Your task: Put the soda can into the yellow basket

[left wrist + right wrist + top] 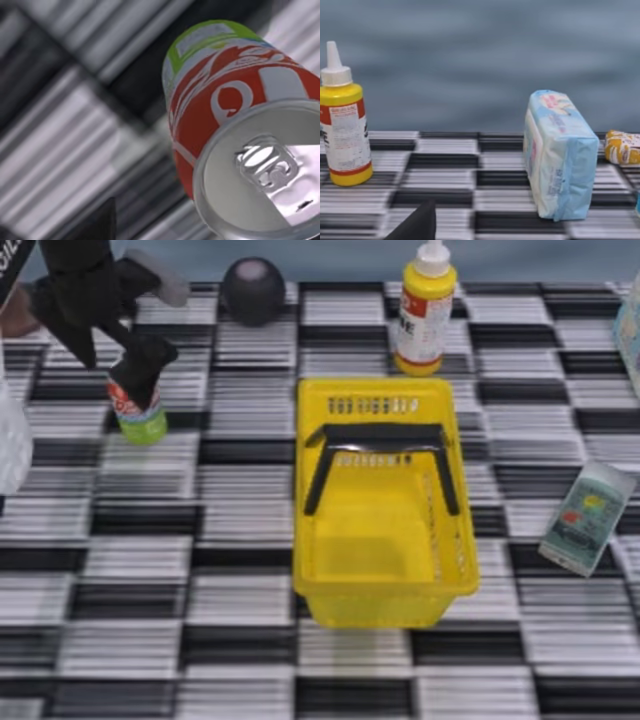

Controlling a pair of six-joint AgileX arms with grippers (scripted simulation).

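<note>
Red-and-lime soda can upright at the table's left, directly beneath the left gripper, which descends over its silver top; jaw opening impossible to tell. Well apart from the yellow basket, off toward the left. Clearly nearer the left arm. Right gripper out of sight, parked.

Left tool over soda can, left of yellow basket.

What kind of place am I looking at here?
Probably a simulated tabletop test scene, loosely shop-like: a checkered table with a yellow basket, a yellow bottle and a soda can under the left gripper.
</note>
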